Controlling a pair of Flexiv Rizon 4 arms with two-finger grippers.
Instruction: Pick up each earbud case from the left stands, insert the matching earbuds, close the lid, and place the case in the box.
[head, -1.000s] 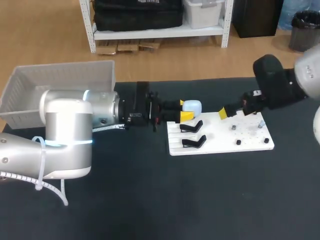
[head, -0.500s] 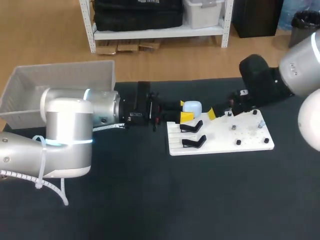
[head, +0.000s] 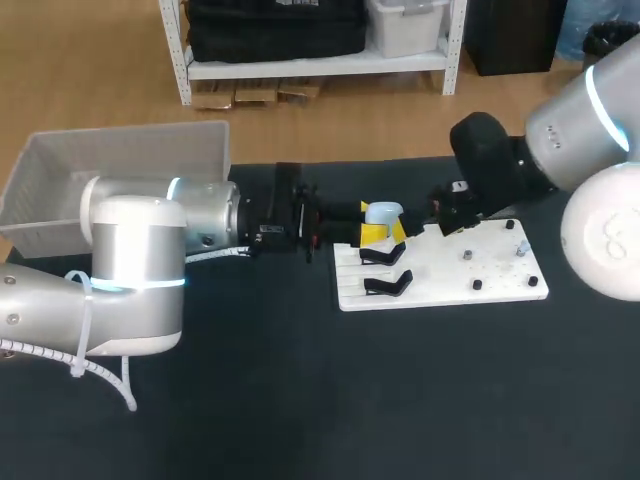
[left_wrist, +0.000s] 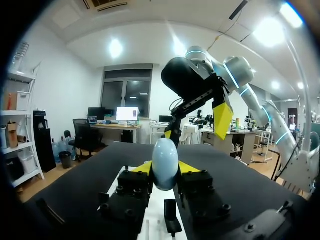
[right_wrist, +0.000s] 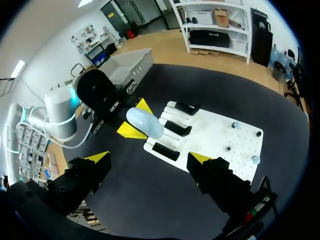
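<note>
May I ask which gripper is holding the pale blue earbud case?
The left gripper: its yellow tips clamp the earbud case; the right gripper hangs open and empty.

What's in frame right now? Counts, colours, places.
earbud case: one, light blue, at the board's far left corner
board: one, white, on the table
stands: three, black, on the board's left part
small pieces: six, dark or pale, on the board's right part; too small to identify
box: one, white, table's rear left
table: one, black
left gripper: shut on the earbud case
right gripper: open, above the board, near the case
</note>
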